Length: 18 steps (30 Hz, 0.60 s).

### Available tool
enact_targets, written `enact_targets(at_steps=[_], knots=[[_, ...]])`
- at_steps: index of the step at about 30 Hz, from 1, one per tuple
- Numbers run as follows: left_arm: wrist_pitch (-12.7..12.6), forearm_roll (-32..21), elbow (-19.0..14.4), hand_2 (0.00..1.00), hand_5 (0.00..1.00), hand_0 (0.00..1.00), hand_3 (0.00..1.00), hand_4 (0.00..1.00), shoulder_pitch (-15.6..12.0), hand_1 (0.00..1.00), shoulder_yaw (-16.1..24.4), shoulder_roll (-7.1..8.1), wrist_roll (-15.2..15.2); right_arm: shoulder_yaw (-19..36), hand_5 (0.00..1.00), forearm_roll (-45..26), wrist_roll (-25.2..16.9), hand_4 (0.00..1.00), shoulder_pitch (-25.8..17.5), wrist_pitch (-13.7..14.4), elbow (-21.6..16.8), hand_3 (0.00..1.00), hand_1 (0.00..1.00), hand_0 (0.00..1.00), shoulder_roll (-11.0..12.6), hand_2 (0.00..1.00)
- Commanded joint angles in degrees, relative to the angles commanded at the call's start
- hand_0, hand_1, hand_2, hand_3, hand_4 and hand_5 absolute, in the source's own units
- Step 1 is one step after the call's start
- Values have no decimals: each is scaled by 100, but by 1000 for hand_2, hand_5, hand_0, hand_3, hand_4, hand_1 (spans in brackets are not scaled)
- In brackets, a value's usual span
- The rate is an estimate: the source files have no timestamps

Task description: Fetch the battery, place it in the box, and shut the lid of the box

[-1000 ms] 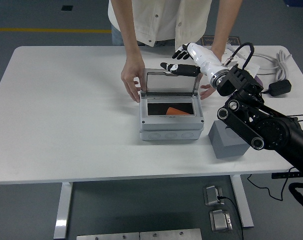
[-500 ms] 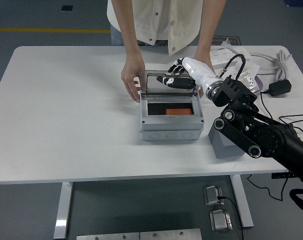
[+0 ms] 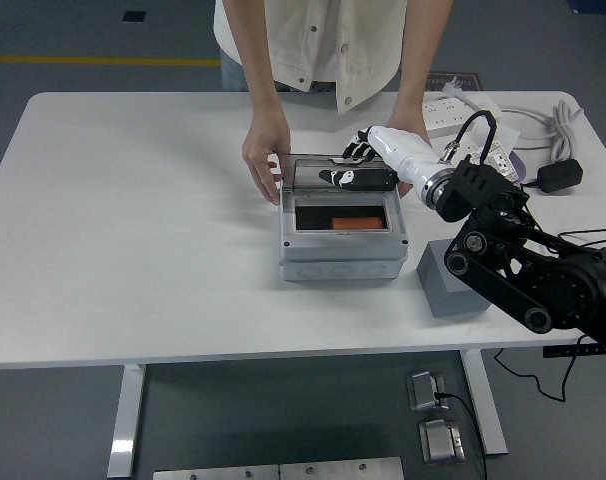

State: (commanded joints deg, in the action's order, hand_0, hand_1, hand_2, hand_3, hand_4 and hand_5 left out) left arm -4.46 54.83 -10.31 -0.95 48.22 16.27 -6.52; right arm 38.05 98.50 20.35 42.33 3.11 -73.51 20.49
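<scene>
Table (image 3: 133, 250): white, wide bare room left of the box; cables and a power strip (image 3: 463, 112) crowd the far right.
Box (image 3: 341, 240): grey, mid-table, lid (image 3: 328, 175) tilted partway down on its far hinge.
Person's hand (image 3: 263, 155): steadies the box's far-left corner.
Right hand (image 3: 368, 160): fingers extended flat over the lid; best to push evenly, clear of the person's fingers.
Grey block (image 3: 451, 285): just right of the box, under the forearm.
Battery (image 3: 355, 221): orange, lying inside the box.
</scene>
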Motion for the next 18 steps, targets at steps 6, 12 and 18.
enact_targets(at_steps=[6, 12, 18], knots=[[1, -9, 0, 518, 2, 429, 488, 130, 0, 566, -2, -2, 1, -35, 781, 69, 115, 915, -54, -116, -249, 641, 615, 672, 123, 630], [2, -4, 0, 517, 2, 429, 487, 129, -12, 566, 1, -2, -1, -23, 781, 137, 209, 915, -98, -216, -504, 633, 611, 655, 230, 626], [4, 16, 0, 517, 2, 428, 487, 129, -22, 566, 18, -4, -9, 13, 777, 197, 301, 908, -136, -315, -747, 632, 606, 647, 363, 625]])
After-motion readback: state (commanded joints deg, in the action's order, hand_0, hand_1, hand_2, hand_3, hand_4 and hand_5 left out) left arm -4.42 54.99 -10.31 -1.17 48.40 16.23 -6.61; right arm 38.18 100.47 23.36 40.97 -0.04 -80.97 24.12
